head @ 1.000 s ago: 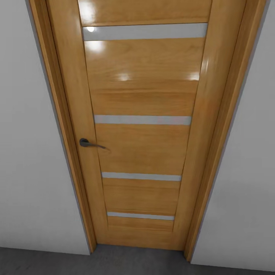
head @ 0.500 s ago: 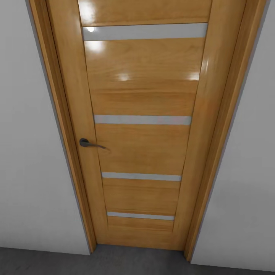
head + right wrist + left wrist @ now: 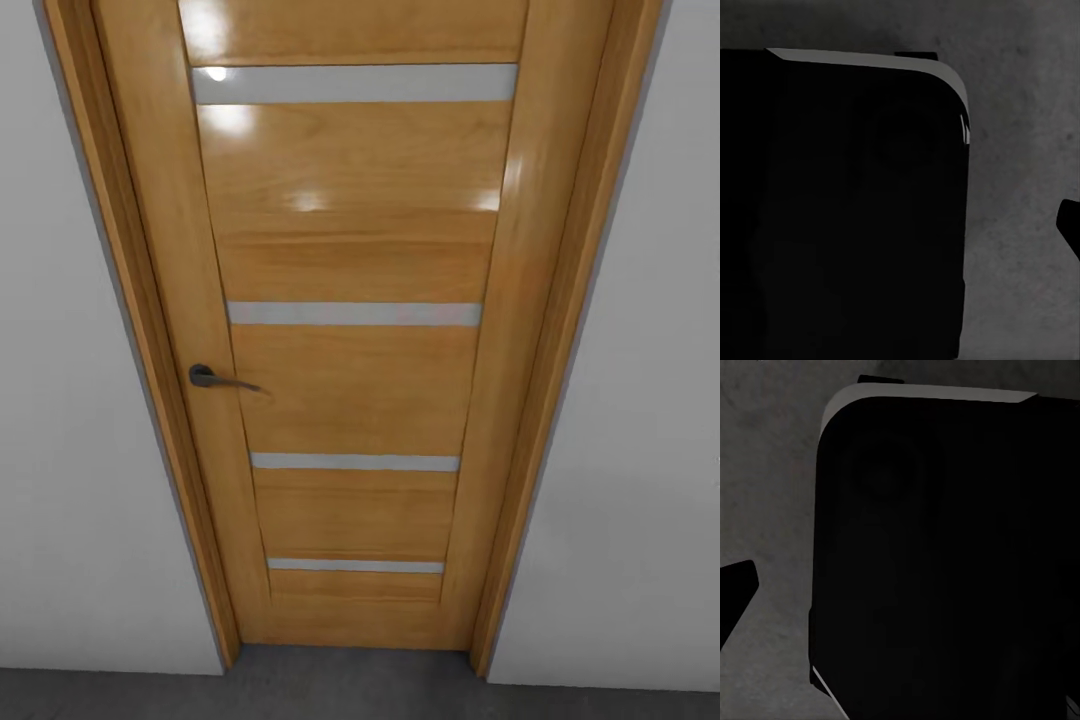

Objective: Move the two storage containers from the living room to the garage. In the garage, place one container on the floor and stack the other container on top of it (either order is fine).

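We're in transit, and the head view faces a closed orange wooden door (image 3: 350,330) square on: glossy varnished timber with warm grain, ceiling lights glinting off the upper panel, and four pale frosted strips (image 3: 355,313) running flat across it. A small dark metal lever handle (image 3: 215,378) sits on its left stile, lever pointing inward, and the door frame (image 3: 545,380) is the same honey-toned wood. Plain matte grey walls (image 3: 70,480) flank both sides, and a strip of dark grey floor (image 3: 340,685) runs along the foot of the door. The two storage containers appear in none of these pictures, so which way they lie from the jaws, how their long axes run and which arm is nearer cannot be told from here. Down at the left wrist, a big black rounded block with a pale edge (image 3: 945,555), likely part of the robot's own body, sits over rough mottled concrete-like ground (image 3: 765,472). The right wrist shows its mirror: a black block (image 3: 840,202) against the same dark, blotchy surface (image 3: 1020,150). Are the jaws spread or pressed together? I cannot tell for either arm, and no container shows near them. My read: the door is what stands in the way, and that handle lies towards the left arm's side.
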You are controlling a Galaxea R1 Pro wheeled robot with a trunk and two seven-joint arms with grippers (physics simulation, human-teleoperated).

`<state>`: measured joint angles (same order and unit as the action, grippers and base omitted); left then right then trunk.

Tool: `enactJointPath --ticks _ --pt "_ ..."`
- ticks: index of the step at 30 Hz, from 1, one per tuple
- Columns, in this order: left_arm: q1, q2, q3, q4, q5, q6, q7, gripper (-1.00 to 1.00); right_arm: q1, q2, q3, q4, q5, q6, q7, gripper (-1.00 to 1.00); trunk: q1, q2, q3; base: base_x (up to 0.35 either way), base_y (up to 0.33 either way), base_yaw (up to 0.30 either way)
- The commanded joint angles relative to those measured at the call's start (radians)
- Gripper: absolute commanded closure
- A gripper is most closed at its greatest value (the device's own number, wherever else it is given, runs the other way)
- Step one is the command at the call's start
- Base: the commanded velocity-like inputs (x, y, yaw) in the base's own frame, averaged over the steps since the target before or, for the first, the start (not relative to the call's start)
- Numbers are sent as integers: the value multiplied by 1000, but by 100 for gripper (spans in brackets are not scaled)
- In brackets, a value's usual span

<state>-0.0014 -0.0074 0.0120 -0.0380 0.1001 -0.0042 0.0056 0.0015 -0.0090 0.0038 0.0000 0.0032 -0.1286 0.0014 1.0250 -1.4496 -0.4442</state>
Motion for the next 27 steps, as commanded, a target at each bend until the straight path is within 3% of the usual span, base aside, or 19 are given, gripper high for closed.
enactJointPath --ticks 1,13,23,25,27 --pt "0 0 0 0 10 0 1 -100 0 0 0 0 1 -3 0 -100 0 0 -1 0 0 -22" --pt "0 0 0 0 10 0 1 -100 0 0 2 0 1 -3 0 -100 0 0 -1 102 138 -4" --pt "0 0 0 0 10 0 1 -100 0 1 3 -2 12 -4 1 -100 0 0 -1 7 11 0" --pt "0 0 0 0 10 0 1 -100 -6 0 2 -43 14 5 6 -100 0 0 -1 0 0 0" --pt "0 0 0 0 10 0 1 -100 -10 4 2 -166 16 54 9 -100 0 0 -1 0 0 0"
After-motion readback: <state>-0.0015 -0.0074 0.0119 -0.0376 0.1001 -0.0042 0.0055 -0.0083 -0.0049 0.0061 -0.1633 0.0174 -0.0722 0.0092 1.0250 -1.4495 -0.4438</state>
